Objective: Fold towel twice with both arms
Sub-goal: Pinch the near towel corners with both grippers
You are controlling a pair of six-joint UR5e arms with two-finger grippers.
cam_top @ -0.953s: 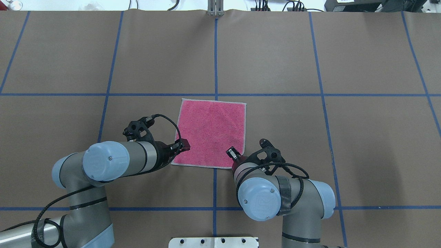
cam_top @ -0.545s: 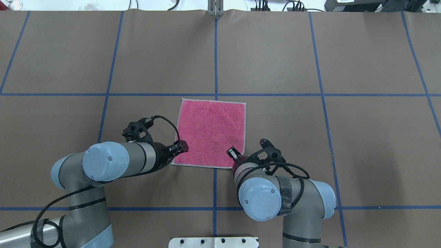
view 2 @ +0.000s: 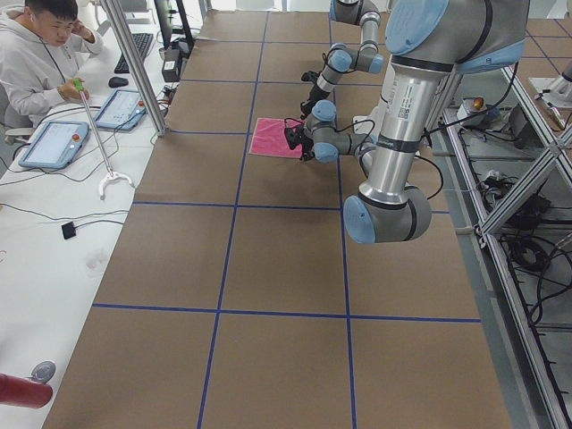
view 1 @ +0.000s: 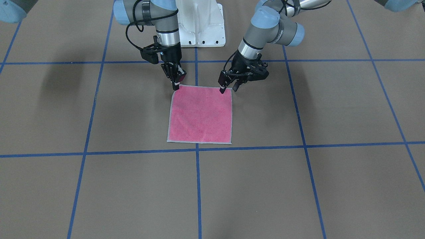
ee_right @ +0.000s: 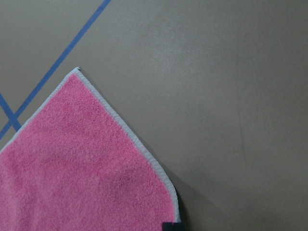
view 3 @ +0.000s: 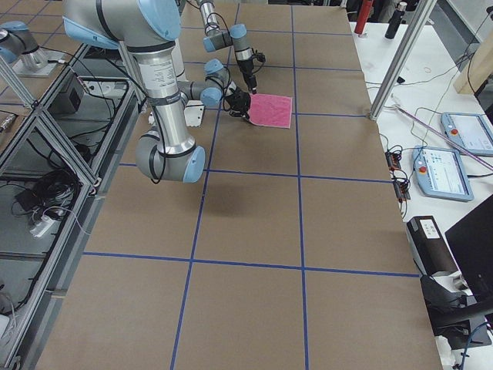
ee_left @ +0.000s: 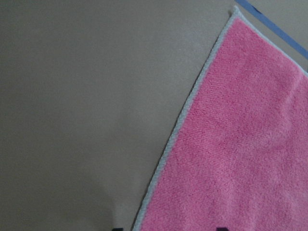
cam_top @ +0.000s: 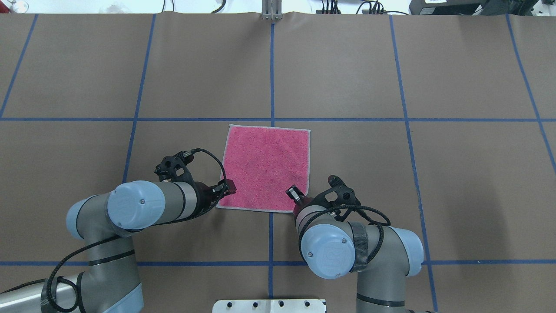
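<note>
Brown paper-covered table (cam_top: pixel 347 65) marked into big squares by blue tape lines (cam_top: pixel 404 119); behind it, in the front-facing view, a white pedestal base (view 1: pixel 199 26); from there two grey tubular arms with light blue joint caps reach forward, the left arm (cam_top: pixel 143 204) and the right arm (cam_top: pixel 347 243), both bent down towards the middle of the table.

Between them lies the small square terry towel (cam_top: pixel 267 165), bright pink face up, pale grey stitched edging all round, spread flat and unfolded; it sits across the central lengthwise tape line, its far edge just short of the crosswise line, its two near corners under the wrists.

At the towel's near corner on the robot's left, the black cabled left gripper (view 1: pixel 228 88) is low over the cloth with its fingers spread apart; its wrist view shows two dark tips at the bottom edge with the grey hem running between them, nothing clamped.

At the other near corner the right gripper (view 1: pixel 175 87) points steeply down, tip touching or just above the hem; its wrist view shows only one dark tip beside the corner, its fingers shut together.
</note>
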